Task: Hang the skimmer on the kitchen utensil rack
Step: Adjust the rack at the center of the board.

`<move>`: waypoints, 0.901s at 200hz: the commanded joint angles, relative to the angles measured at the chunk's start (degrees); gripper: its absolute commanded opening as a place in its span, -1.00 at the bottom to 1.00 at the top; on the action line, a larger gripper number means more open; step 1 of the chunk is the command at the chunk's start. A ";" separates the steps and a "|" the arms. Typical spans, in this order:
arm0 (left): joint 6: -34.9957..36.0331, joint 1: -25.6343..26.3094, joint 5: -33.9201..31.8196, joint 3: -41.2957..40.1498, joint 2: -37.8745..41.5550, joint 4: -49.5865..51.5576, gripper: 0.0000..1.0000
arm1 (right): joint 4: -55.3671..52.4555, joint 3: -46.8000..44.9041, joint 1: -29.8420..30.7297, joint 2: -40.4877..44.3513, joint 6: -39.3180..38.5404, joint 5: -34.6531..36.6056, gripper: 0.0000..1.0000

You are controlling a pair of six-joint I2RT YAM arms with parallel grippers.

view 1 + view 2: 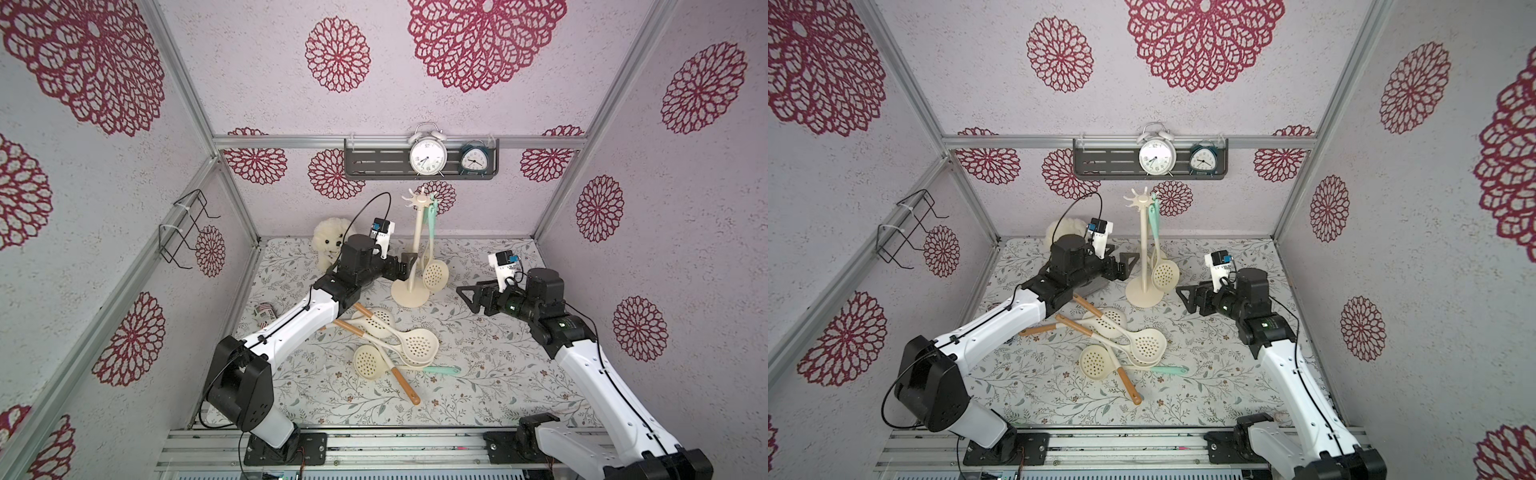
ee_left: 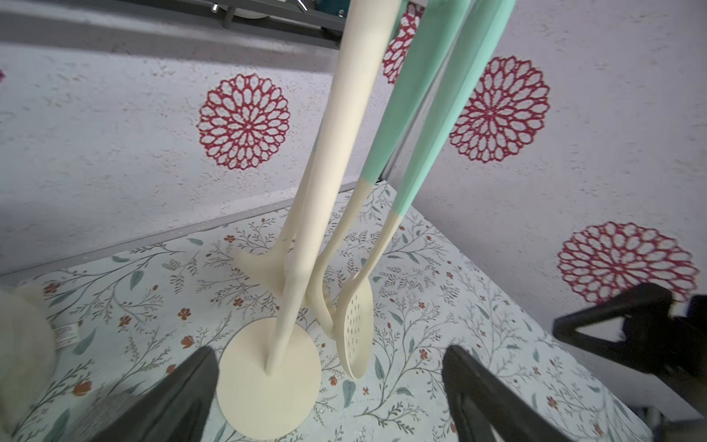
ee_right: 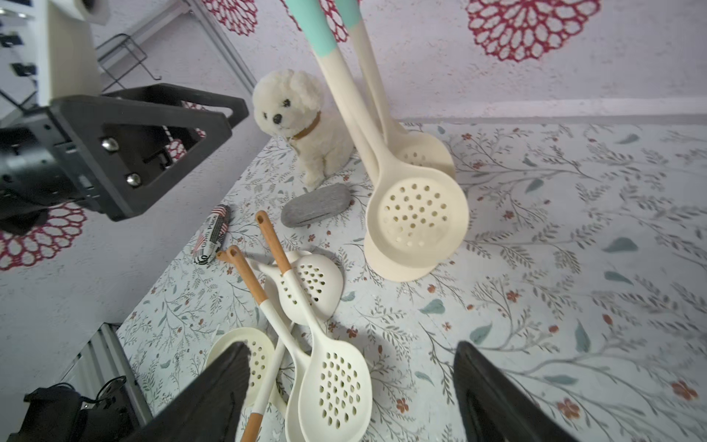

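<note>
Well, the floral tabletop (image 1: 478, 386) carries everything. On it the left gripper (image 1: 405, 266) hangs just beside the pole of the kitchen utensil rack (image 1: 417, 249), fingers spread and empty. The right gripper (image 1: 471, 297) sits on the rack's other side, apart from it, also spread with nothing between. The rack stands upright near the middle of the back edge. A pile of skimmers (image 1: 390, 338) lies mid-tabletop (mostly wooden handles, one mint). Three mint-handled utensils (image 1: 435, 274) hang from the crown's hooks, bowls down near the round base.
</note>
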State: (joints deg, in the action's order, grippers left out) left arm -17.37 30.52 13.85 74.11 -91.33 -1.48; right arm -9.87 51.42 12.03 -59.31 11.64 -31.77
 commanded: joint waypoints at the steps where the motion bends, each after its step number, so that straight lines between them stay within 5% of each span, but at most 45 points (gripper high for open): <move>1: -0.02 -3.25 18.09 2.64 -2.49 -2.15 0.82 | 13.50 0.22 -0.35 0.81 -2.65 -7.13 0.89; 40: 0.76 -6.34 29.55 10.84 -10.68 -1.79 0.69 | 18.72 3.12 -0.39 -1.31 -2.06 -5.84 0.89; 107: 3.13 -9.13 31.76 21.74 -20.64 1.36 0.60 | 19.24 4.86 -0.47 -1.14 -2.94 -4.93 0.84; 180: 2.28 -9.21 36.30 28.87 -29.08 2.72 0.13 | 18.82 5.36 -0.43 -1.18 -2.31 -5.40 0.81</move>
State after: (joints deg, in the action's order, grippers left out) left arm -14.81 21.32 47.37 100.55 -119.22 1.26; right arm 7.55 54.89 11.88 -60.80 10.02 -36.27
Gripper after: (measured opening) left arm 0.587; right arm 0.906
